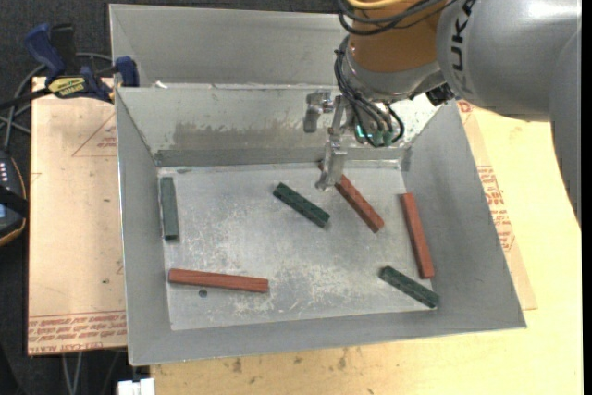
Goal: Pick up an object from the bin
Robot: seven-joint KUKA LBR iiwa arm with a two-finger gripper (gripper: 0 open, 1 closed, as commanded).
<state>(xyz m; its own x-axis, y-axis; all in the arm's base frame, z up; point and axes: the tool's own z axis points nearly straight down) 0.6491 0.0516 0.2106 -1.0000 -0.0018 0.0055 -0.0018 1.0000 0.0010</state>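
Short red bar (pixel 360 204), lying slantwise in the back right part of the bin (pixel 139 227), is the thing nearest the pincer (pixel 327 178); the pincer's tip hangs at or just above the bar's upper left end, though I cannot tell whether it touches; nor can I tell whether the pincer is open or closed, and nothing shows gripped in it; just to the left lies a dark green bar (pixel 301 204), near the red one but apart from it; a longer red bar (pixel 416 234) lies along the right wall; three more bars lie well apart across the floor; by my judgement the pick is at its approach: the pincer is low in the bin, while closing on a bar and lifting it clear are left to do.
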